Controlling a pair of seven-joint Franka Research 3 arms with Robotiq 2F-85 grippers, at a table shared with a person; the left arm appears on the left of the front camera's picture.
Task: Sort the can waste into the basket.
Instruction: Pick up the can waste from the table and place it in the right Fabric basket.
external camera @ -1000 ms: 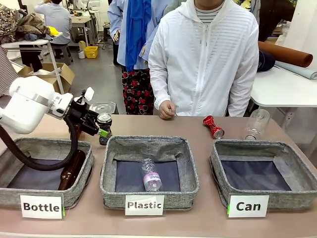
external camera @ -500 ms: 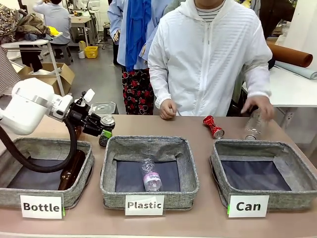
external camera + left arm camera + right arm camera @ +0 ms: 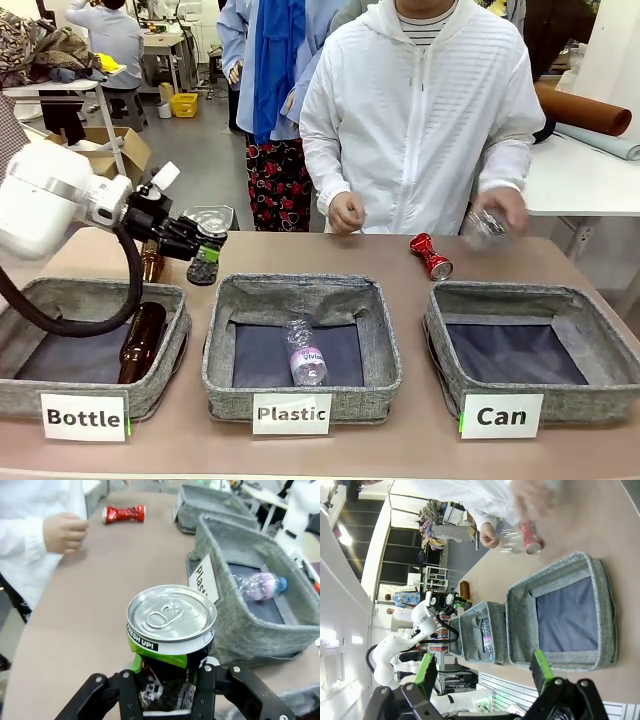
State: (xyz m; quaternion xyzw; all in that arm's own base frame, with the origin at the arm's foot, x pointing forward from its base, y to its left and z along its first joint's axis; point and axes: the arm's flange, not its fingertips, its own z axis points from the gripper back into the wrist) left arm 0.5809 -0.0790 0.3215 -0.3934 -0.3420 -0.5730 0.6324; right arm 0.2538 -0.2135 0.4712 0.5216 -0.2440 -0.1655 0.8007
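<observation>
Left gripper (image 3: pixel 170 682): clamped on the black can's lower body, one finger on each side.
Black can (image 3: pixel 171 625): silver top with the ring-pull flat, a white band reading "FRESH UP!", green and black below.
Black can's place: tilted, just beside the Plastic basket's (image 3: pixel 232 300) far left corner; I cannot tell whether it touches the table (image 3: pixel 400 262).
Right gripper (image 3: pixel 482 672): jaws wide apart with nothing between them, facing the Can basket (image 3: pixel 590 398).
Red can (image 3: pixel 431 256): narrow waist, silver ends, lying on its side near the Can basket's far left corner.
Can basket: rightmost, with its whole dark floor showing.
Room: the Plastic basket stands between the black can and the Can basket. A bare strip of table runs behind the baskets, with a person's fist (image 3: pixel 347 212) at its far edge.
Other hand (image 3: pixel 497 213): blurred, holding something clear above the far right of the table.
</observation>
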